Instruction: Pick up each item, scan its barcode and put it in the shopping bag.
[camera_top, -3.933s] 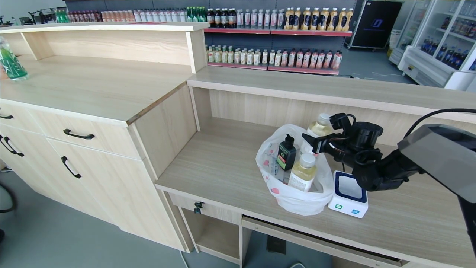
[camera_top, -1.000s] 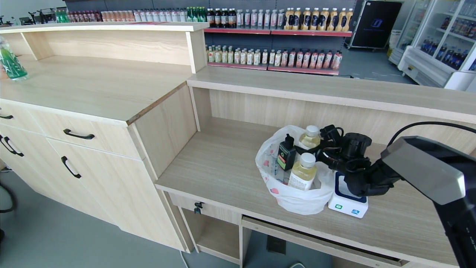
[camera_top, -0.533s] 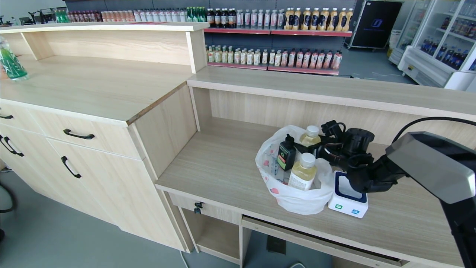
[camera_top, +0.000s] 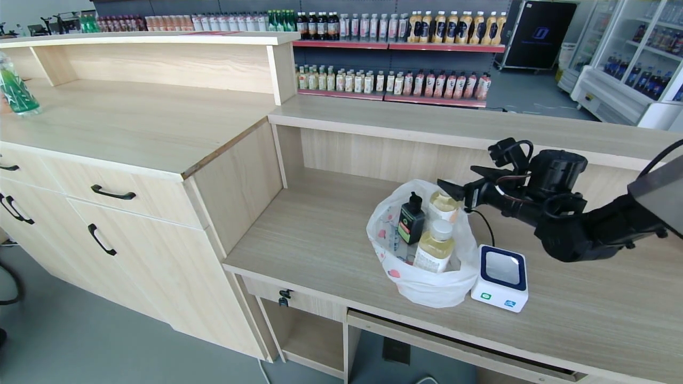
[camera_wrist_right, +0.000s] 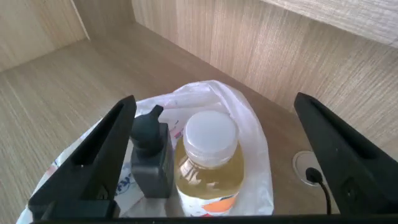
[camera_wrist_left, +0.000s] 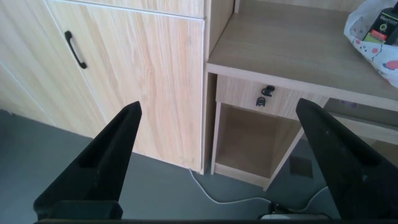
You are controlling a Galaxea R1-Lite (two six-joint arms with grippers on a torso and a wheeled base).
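Over bag (camera_top: 421, 288), hovering with right gripper (camera_top: 460, 180) spread wide, empty; near cabinet (camera_wrist_left: 143, 74), hanging with left gripper (camera_wrist_left: 219, 104) spread too.

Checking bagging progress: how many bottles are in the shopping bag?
3: black bottle at the bag's left side, one juice bottle in front, a second juice bottle behind it. More may be hidden below.

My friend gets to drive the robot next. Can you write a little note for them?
Right pincer: open, empty, above the shopping bag.
Left pincer: open, empty, low by the cupboard.
The bag, beside the scanner, holds a front yellow bottle, a back yellow bottle and a dark bottle.
Done: those three bagged.
Left: maybe the green bottle on the far counter.
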